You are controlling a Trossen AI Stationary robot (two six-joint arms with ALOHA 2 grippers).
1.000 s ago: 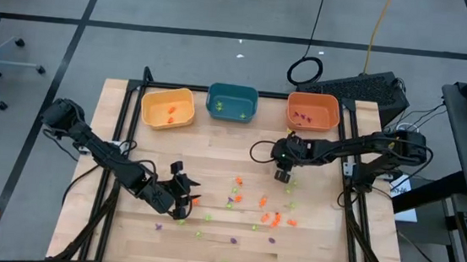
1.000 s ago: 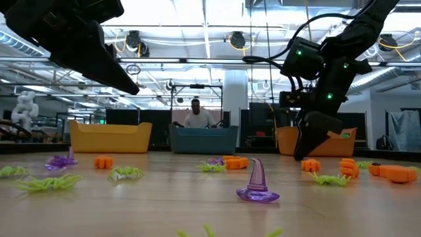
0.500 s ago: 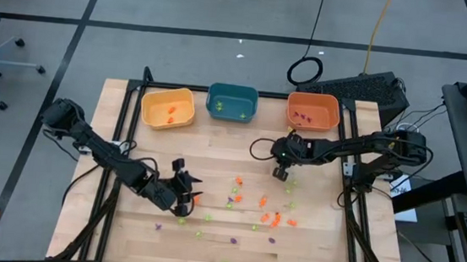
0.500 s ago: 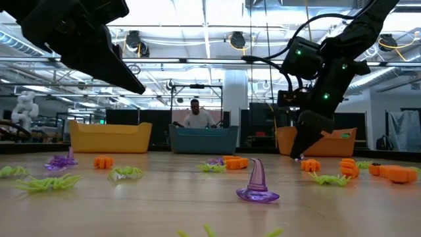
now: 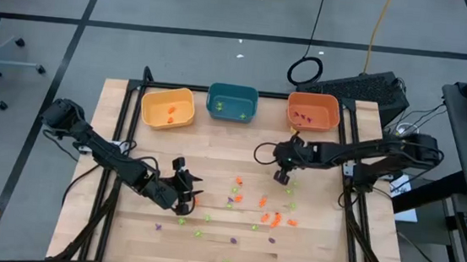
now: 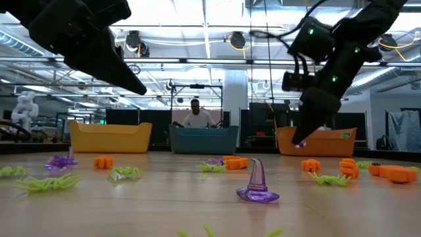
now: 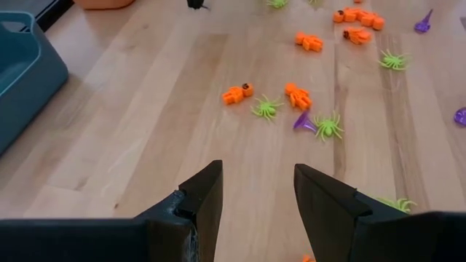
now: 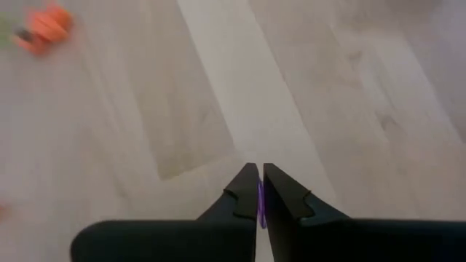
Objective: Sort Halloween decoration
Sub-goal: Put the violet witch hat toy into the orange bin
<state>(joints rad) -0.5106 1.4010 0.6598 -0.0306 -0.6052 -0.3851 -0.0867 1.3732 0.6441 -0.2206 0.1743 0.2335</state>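
Observation:
The Halloween decoration is a scatter of tiny orange, light-green and purple trinkets (image 5: 254, 207) lying on the wooden table. One of them, a purple hat (image 6: 256, 185), stands on its brim close to the low camera. My right gripper (image 5: 281, 177) hangs above the table right of the centre, over the far edge of the scatter. It is shut on a small purple trinket (image 8: 260, 202). My left gripper (image 5: 185, 196) hovers open over the scatter's left end, with nothing between its fingers (image 7: 200, 196). My right gripper pinches a thin purple trinket (image 8: 260, 207) between its two fingers, of which only a sliver shows in the narrow gap. The fingers slant down from above. The trinket (image 6: 299, 145) is lifted clear of the table at the fingertips.
Three bins stand in a row at the table's far edge: yellow (image 5: 168, 108), teal (image 5: 232, 103) and orange (image 5: 312, 112), each with a few trinkets inside. A person sits beyond the table, behind the teal bin (image 6: 204, 139). Bare wood lies between the bins and the scatter.
My right gripper has shut on the purple trinket and risen from the table with it, rolling a little as it rose. The trinket now hangs clear of the wood.

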